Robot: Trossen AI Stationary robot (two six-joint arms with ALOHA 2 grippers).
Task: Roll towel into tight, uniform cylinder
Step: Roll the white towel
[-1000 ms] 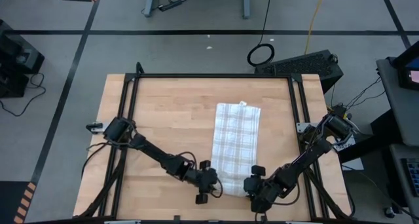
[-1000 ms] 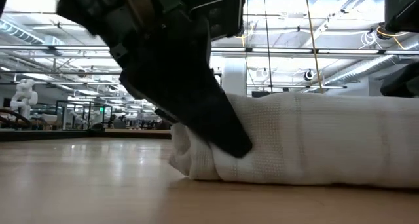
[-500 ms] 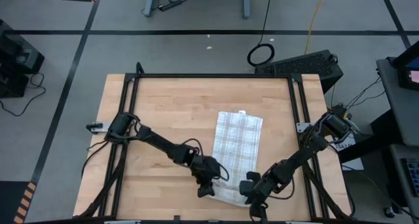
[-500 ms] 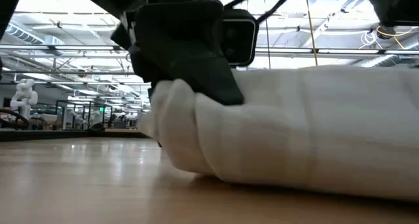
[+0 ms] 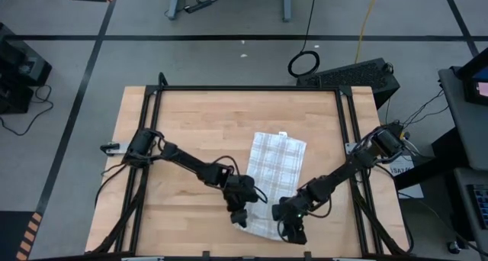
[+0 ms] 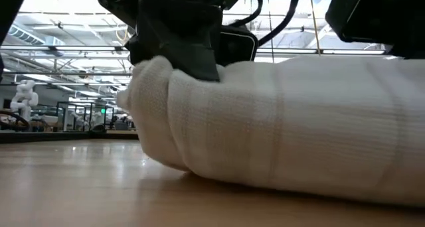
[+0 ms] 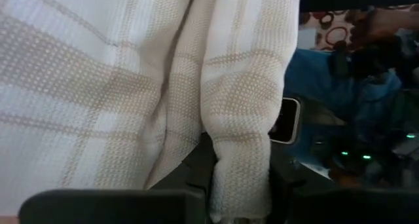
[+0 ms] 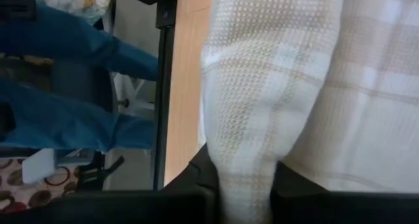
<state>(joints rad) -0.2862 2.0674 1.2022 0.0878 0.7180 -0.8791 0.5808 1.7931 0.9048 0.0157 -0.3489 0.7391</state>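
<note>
The white checked towel [image 5: 276, 165] lies lengthwise on the wooden table, its far edge with the small tag [image 5: 283, 133] flat on the wood. Its near end is bunched into a thick roll [image 6: 279, 127] that rests on the table. My left gripper [image 5: 240, 213] is shut on the roll's left end and shows above it in the low view [image 6: 179, 48]. My right gripper [image 5: 290, 227] is shut on the roll's right end and shows in the low view at the top right [image 6: 372, 18]. My left gripper pinches a thick fold of the towel [image 7: 239, 178] between its two fingers, at the roll's left end. It comes at the roll from above. The roll rests on the table below it. My right gripper pinches a thick fold of the towel [image 8: 245, 178] between its two fingers, at the roll's right end. It comes from above. The cloth beyond the fingers runs on flat over the table.
The black frame rails [image 5: 347, 139] run along the table's left, right and far sides. Bare wood [image 5: 191, 131] lies left of and beyond the towel. A black box [image 5: 351, 74] and a cable ring sit on the floor past the far right corner.
Both grippers have drawn the towel's bunched near end toward the table's near edge and a little left. The roll now stands larger and closer in the low view. The flat part has slid after it, its far edge coming nearer, and the towel lies more aslant.
</note>
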